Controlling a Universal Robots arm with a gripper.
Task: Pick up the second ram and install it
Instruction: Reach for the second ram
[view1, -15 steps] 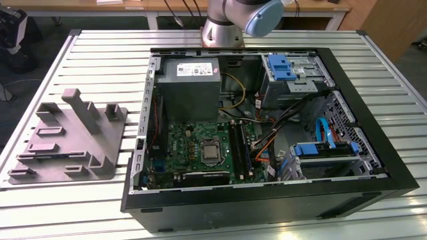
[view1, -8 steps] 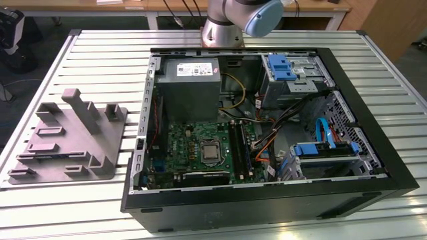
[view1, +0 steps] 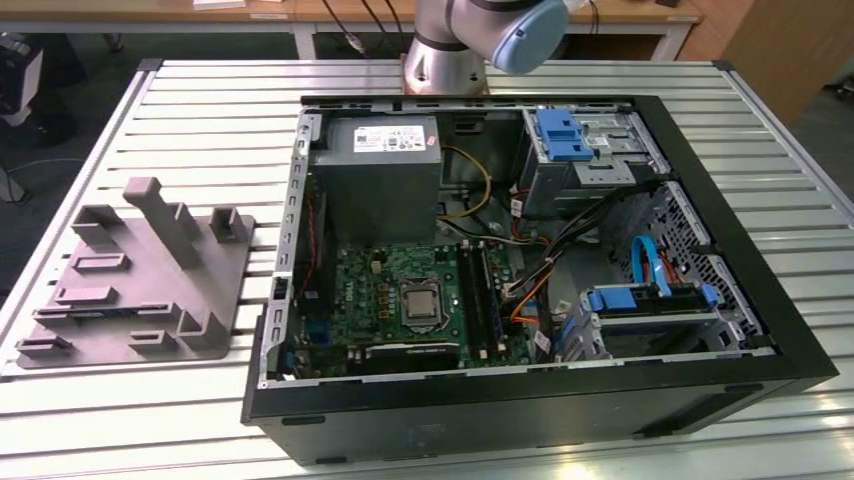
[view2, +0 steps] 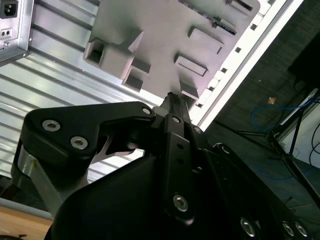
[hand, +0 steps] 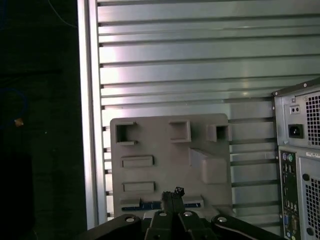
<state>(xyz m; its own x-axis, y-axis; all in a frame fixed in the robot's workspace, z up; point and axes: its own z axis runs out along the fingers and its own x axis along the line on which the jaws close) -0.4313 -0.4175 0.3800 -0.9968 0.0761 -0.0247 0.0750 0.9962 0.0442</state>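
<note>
- Exterior view: the second ram (view1: 104, 311) lies as a dark strip in a slot of the grey tray (view1: 200, 270). The tray sits on the worktop (view1: 561, 90) beside the open computer case (view1: 467, 425). The ram is not yet lifted.
- Second wrist view: the tool (view2: 171, 98) has its fingers pressed together and holds nothing. It hangs above the tray, apart from it.
- First wrist view: the second ram (hand: 142, 205) runs crosswise just beyond the tool's tips. I judge this to be the approach for the pick. A grasp calls for spread fingers squared across the stick's thin faces.
</note>
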